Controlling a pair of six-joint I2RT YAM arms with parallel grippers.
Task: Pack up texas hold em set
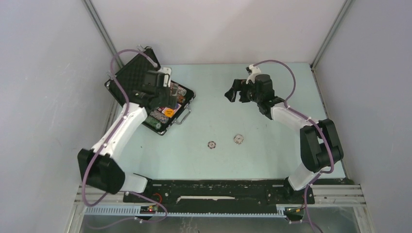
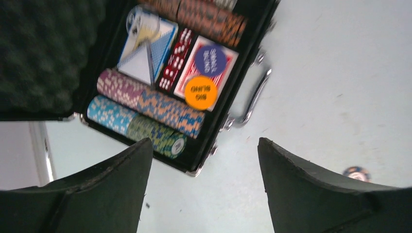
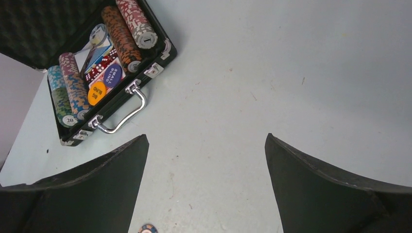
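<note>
We hang L gripper [image 2: 204, 145], jaws apart, empty, over the case [image 1: 132, 74] — likely drop spot. R gripper [image 3: 206, 141] gapes too — loose chips [image 1: 212, 144] pending.

Pale table in a white booth

The table [image 1: 251, 107], pale blue-green, fills the middle of the top view; faint scuffs and dark specks on it show more plainly in the wrist views. White walls [image 1: 209, 29] close it in at the back, left and right. Two metal posts [image 1: 100, 24] slant up the rear corners, upper left and upper right. Along the bottom edge lies a black plate [image 1: 243, 187], with silver rails [image 1: 340, 195] at its ends and a white slotted duct [image 1: 209, 210] just below.
</note>
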